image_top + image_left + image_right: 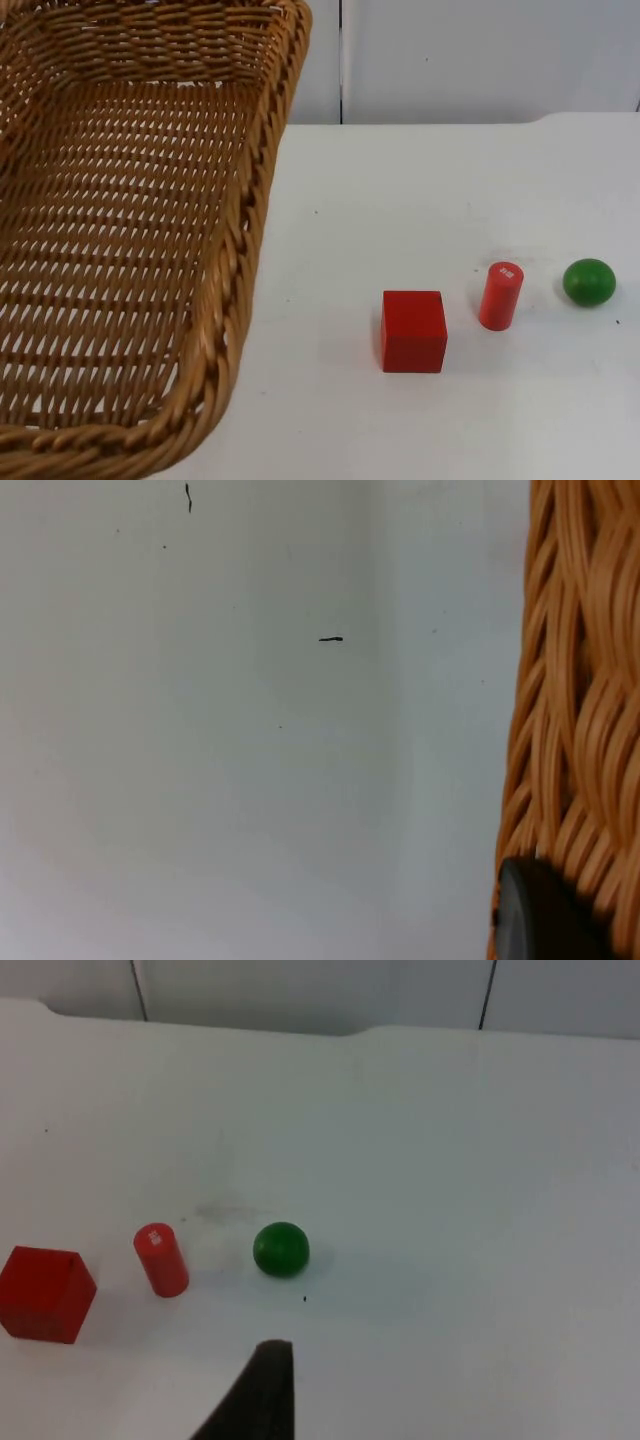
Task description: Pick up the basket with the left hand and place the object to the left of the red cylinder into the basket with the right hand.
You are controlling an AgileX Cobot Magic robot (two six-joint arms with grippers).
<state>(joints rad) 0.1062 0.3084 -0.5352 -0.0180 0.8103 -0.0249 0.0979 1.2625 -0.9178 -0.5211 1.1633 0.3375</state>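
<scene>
The woven wicker basket [120, 250] hangs raised off the table at the left of the top view, tilted, its open side facing up. My left gripper [545, 915] is shut on the basket's rim [585, 710]. A red cube [413, 331] sits on the white table, just left of the upright red cylinder [501, 295]. A green ball [589, 282] lies right of the cylinder. My right gripper [262, 1395] moves above the table, set back from the cube [42, 1293], the cylinder [161, 1259] and the ball [281, 1249], touching none of them.
The white table [420, 190] ends at the grey partition wall [480, 60] behind. The basket's near rim [235, 300] stands about two cube widths left of the red cube. A few small dark specks mark the table.
</scene>
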